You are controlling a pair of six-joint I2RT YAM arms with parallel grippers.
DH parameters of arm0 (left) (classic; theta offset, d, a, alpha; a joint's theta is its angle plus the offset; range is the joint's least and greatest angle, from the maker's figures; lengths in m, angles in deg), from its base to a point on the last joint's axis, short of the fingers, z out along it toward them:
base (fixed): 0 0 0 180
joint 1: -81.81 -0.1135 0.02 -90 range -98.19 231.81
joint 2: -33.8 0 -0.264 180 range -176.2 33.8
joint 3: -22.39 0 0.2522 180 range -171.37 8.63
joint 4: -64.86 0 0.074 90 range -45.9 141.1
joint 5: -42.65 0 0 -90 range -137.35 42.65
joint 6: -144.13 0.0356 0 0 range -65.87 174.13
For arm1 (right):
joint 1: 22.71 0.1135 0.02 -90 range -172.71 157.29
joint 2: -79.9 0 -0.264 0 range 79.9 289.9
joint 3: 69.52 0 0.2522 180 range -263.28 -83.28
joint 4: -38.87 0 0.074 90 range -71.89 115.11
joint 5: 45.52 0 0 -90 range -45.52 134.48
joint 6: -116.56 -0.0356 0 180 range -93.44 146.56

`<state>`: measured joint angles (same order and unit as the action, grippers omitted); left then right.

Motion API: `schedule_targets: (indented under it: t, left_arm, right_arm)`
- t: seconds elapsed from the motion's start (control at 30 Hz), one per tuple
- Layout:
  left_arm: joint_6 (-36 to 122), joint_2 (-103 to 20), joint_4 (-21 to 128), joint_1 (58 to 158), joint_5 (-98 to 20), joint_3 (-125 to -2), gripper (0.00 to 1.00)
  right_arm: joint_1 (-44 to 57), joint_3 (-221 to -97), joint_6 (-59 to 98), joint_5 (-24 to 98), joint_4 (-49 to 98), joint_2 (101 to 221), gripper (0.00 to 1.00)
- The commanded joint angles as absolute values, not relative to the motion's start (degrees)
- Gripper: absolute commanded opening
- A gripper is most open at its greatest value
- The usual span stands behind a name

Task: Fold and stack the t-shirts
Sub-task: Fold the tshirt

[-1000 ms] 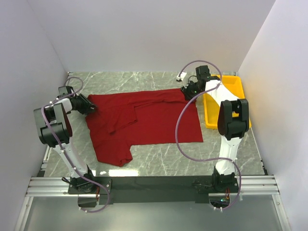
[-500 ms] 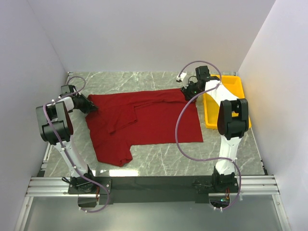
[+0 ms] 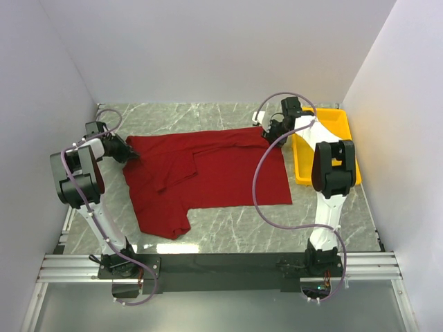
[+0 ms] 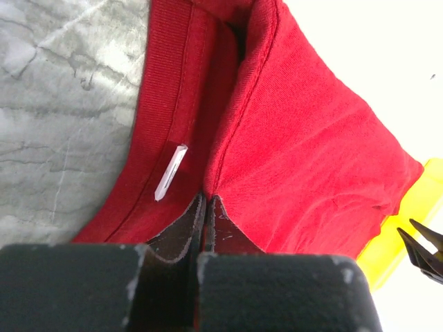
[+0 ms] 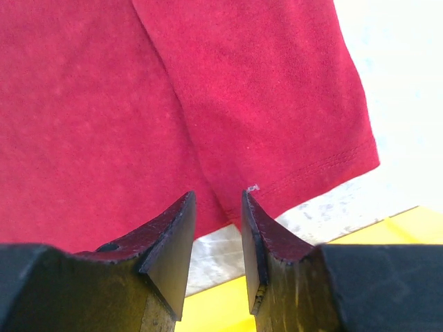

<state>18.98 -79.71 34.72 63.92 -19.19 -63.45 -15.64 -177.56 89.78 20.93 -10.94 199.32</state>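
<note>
— Maroon cloth in the left end effector (image 4: 206, 220)?
— Yes. Its jaws are pressed together on a fold of the t-shirt (image 3: 214, 173) at the collar, just beside the white neck tag (image 4: 170, 171) and close to the left edge of the tabletop (image 3: 228, 238).
— And the right end effector (image 5: 218, 214)?
— Spread apart, gripping no cloth. It hangs over the shirt's hem at the garment's far right corner, with bare marble and yellow plastic showing beneath it.
— Where does the shirt lie overall?
— Across the middle of the tabletop, partly folded over on itself, one part reaching toward the near edge on the left side. The yellow tray (image 3: 336, 124) sits along the right edge toward the far right corner, just beside the cloth.
</note>
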Motion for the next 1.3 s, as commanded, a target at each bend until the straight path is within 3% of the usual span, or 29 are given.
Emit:
schedule_targets:
  t: [0.0, 0.63, 0.9, 1.1, 1.17, 1.27]
  left_arm:
    - [20.65, -78.26, 33.79, 63.53, -17.29, -65.99, 0.01]
    - [21.79, -79.57, 30.98, 63.27, -14.48, -69.15, 0.01]
    - [22.84, -80.01, 29.22, 62.83, -13.6, -70.38, 0.01]
    - [23.55, -80.37, 27.81, 62.04, -13.42, -71.35, 0.01]
    - [23.81, -80.8, 26.94, 61.69, -13.51, -72.05, 0.01]
    - [24.16, -81.68, 25.97, 61.16, -13.86, -73.28, 0.01]
  right_arm:
    - [-16.03, -181.28, 95.55, 21.54, -12.23, 202.33, 0.4]
    - [-16.74, -177.59, 100.21, 26.9, -12.86, 201.54, 0.37]
    - [-16.65, -181.72, 98.19, 28.75, -12.16, 204.79, 0.32]
    - [-16.91, -180.59, 98.28, 29.54, -10.76, 204.53, 0.12]
    - [-16.91, -179.97, 97.93, 29.63, -9.53, 203.83, 0.0]
    - [-17.17, -179.09, 97.23, 30.07, -8.47, 203.3, 0.0]
